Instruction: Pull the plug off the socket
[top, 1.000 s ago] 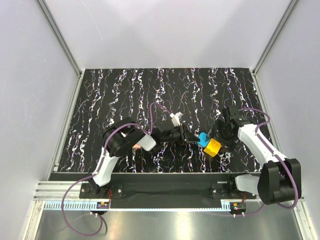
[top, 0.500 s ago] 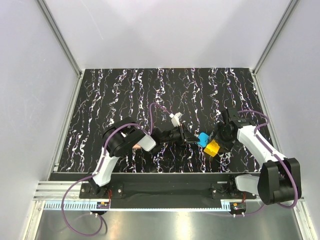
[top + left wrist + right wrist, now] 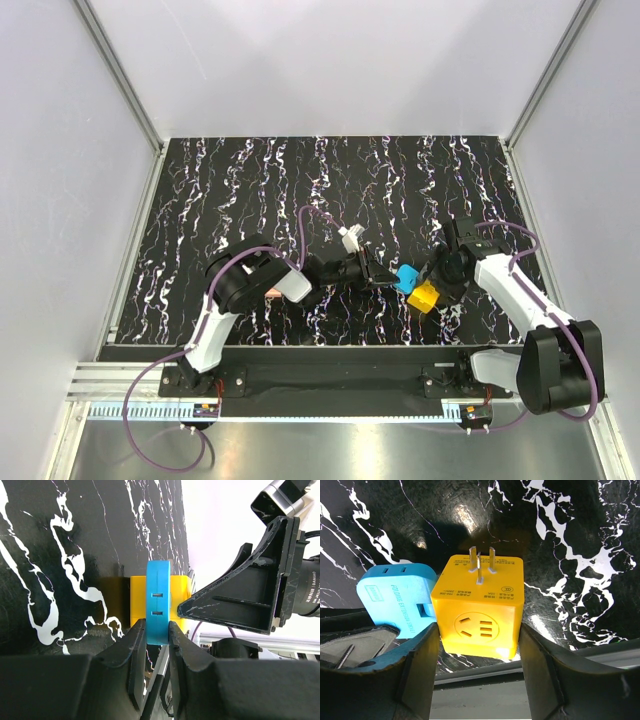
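Plastic on plastic is what you are handling: the blue plug (image 3: 157,602) and the yellow socket (image 3: 480,607) are hard, light, glossy blocks. I judge that only pin friction joins them. Expect a sudden release, so pull straight along the pins without twisting, and hold flat faces, not edges.

Your left gripper (image 3: 157,632) is clamped across the plug's two broad faces. Your right gripper (image 3: 479,637) straddles the socket, its fingers (image 3: 540,670) against opposite sides, apparently gripping.

The left wrist view shows the plug edge-on, seated flush against the socket with no gap. The right wrist view shows instead the socket's own bare prongs (image 3: 481,562) and its outlet face. Only the top view shows where the pair sits, toward the near right of the table (image 3: 250,190).
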Robot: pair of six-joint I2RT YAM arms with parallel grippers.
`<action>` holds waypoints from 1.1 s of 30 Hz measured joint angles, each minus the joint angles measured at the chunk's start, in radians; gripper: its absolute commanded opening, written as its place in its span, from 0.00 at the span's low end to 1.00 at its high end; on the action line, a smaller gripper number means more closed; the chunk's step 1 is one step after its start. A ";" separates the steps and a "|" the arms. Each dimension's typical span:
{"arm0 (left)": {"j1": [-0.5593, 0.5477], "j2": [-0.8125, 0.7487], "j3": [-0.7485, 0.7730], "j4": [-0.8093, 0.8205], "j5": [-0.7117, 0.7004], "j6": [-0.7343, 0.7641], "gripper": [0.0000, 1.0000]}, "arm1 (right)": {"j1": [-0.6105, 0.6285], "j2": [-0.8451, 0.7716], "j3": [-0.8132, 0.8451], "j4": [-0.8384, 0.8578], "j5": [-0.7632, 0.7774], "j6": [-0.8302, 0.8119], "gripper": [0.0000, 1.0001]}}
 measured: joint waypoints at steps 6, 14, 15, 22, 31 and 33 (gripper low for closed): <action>0.016 0.000 -0.016 0.026 0.001 -0.011 0.00 | 0.011 0.007 -0.002 0.028 -0.002 0.010 0.00; 0.045 0.013 -0.040 0.062 0.002 -0.034 0.00 | 0.039 0.068 0.006 0.082 -0.010 0.036 0.00; 0.047 0.013 -0.040 0.062 0.001 -0.033 0.00 | 0.041 0.069 0.007 0.084 -0.009 0.038 0.00; 0.053 0.013 -0.048 0.071 0.002 -0.032 0.00 | 0.049 0.063 0.004 0.090 -0.002 0.052 0.00; 0.113 0.011 -0.093 0.083 -0.015 -0.026 0.00 | 0.049 0.047 -0.002 0.090 0.039 0.072 0.00; 0.135 0.011 -0.106 0.080 -0.030 -0.023 0.00 | 0.049 0.047 -0.002 0.090 0.043 0.074 0.00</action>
